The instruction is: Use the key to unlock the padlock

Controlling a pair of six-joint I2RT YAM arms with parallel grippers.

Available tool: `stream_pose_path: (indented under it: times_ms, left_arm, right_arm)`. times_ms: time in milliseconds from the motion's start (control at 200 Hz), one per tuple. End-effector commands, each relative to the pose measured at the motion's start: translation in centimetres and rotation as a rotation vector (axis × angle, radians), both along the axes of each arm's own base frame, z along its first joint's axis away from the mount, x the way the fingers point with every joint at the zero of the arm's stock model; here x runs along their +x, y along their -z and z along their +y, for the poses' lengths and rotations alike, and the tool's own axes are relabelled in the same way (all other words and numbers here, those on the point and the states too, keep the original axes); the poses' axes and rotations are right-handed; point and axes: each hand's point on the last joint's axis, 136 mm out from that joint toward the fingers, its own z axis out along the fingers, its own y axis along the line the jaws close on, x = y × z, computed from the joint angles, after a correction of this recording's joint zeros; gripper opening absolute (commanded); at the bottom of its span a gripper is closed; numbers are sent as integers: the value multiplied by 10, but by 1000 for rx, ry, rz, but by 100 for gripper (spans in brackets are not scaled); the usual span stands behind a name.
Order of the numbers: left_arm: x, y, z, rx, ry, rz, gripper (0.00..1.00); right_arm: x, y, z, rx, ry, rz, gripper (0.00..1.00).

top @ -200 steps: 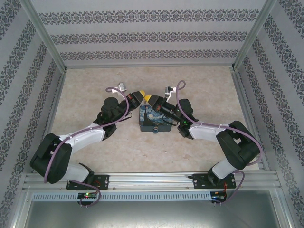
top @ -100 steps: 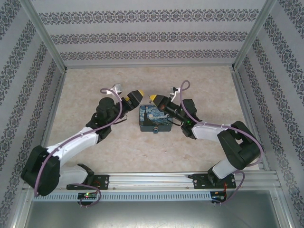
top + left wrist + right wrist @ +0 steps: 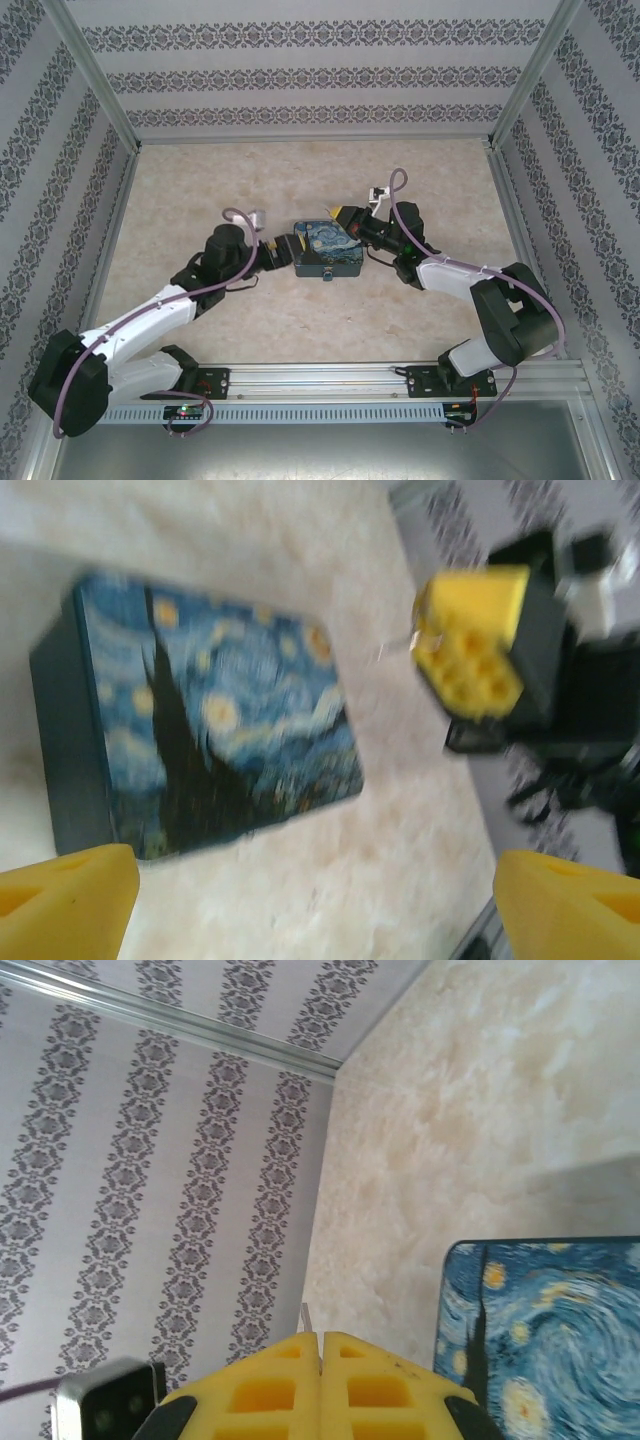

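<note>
- Yellow left fingers (image 3: 283, 250), from above: dropped low and sprung wide at the left end of the painted tin (image 3: 325, 248). Right fingers (image 3: 343, 214) have swung to the middle of its far edge. The small lump on the tin's near edge is likely the padlock (image 3: 328, 276).
- Left wrist: tin ahead of my spread pads, untouched.
- Right wrist: pads shut on a thin sliver, probably the key (image 3: 305, 1316). Lock not yet reached; I judge bracing the tin comes next.

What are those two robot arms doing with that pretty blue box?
They are trying to unlock the painted box. The right fingers are pinched shut on a thin metal sliver, probably the key, by the box's far edge. The left fingers are spread open beside its left side, holding nothing.
</note>
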Motion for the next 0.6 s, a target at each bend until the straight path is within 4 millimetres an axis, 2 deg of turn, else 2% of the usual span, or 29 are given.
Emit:
stream_pose_path:
  times_ms: [0,100,240,400,595]
  left_arm:
    - [-20,23,-18,46,97,8,93]
    - [-29,41,-29,76,130,12,93]
    - [-30,57,-44,107,173,-6,92]
    - [-26,70,-63,157,234,-38,90]
    - [-9,83,-73,233,241,-90,89]
  right_arm:
    - [-6,17,2,-42,-44,8,0]
    - [-6,24,1,-49,-45,26,0]
    - [-8,36,1,-68,-47,58,0]
    - [-6,46,0,-81,-42,78,0]
    - [-4,54,-1,-90,-28,95,0]
